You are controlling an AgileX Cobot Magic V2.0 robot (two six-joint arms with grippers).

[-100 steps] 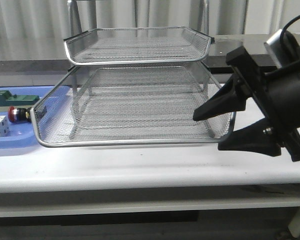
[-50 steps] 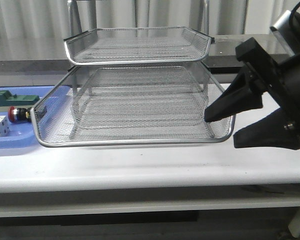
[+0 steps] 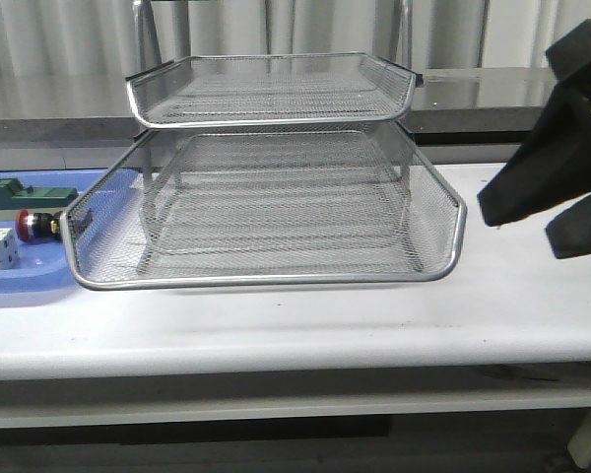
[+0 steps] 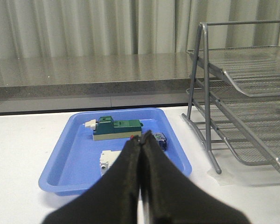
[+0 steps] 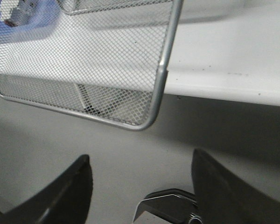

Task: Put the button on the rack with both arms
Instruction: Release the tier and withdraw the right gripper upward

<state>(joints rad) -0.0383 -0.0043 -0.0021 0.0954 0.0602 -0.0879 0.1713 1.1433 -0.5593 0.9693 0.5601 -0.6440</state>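
Observation:
The button (image 3: 35,226) lies on its side in the blue tray (image 3: 20,281) left of the rack (image 3: 266,207), red head toward the left. In the left wrist view my left gripper (image 4: 142,136) is shut with nothing in it. It hovers over the tray, and its tips hide most of the button (image 4: 160,140). My right gripper (image 3: 517,230) is open and empty, in the air to the right of the rack's lower tray. In the right wrist view it (image 5: 141,158) is off the corner of that tray (image 5: 159,79).
A green block (image 4: 116,128) and a white block (image 4: 107,161) lie in the blue tray (image 4: 65,158) beside the button. The rack's grey frame legs (image 4: 205,116) stand just right of the tray. A dark counter ledge (image 3: 512,99) runs behind the table.
My right gripper has moved to the right, away from the front right corner of the rack's lower tray, and stays open. The button and rack have not moved.

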